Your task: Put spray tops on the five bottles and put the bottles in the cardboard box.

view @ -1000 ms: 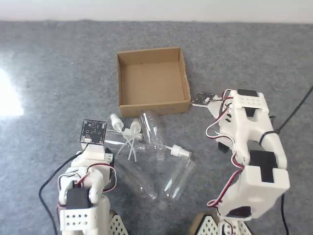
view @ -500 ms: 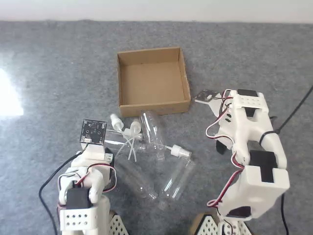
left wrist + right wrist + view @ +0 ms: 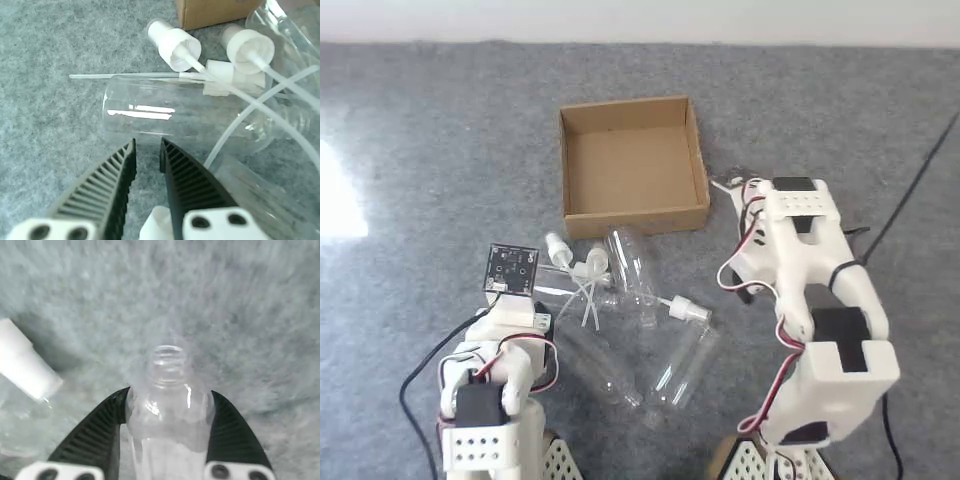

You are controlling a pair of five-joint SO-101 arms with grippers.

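Right wrist view gives you the clearest read. Your right hand [image 3: 169, 395] is closed around the body of a clear uncapped bottle [image 3: 169, 367], one jaw on each side. The threaded neck points away from the wrist with nothing screwed onto it. Grey bench [image 3: 240, 300] lies beyond it, and a white spray top [image 3: 25, 367] rests near it to one side. In the high view, the right arm [image 3: 800, 250] sits just beside the near right corner of the cardboard box [image 3: 632, 165], and no bottle has gone in.

Your left hand [image 3: 147, 145] is narrow, the jaws almost together with nothing between them. It is poised just above a lying bottle [image 3: 185, 115] at the edge of the pile [image 3: 640, 320]. Two loose spray tops [image 3: 172, 45] lie by that bottle, their long dip tubes trailing across it, close to the box's front wall.

I judge this to be the very start: one bottle picked, none boxed, and as far as I can tell no top seated on any bottle. Next you need a top for the held bottle. That calls for opening the left hand and taking a loose top by its white head. You then feed the tube into the open neck and turn it home while the right hand steadies the bottle. Watch the crossed tubes; lifting one may drag its neighbour.
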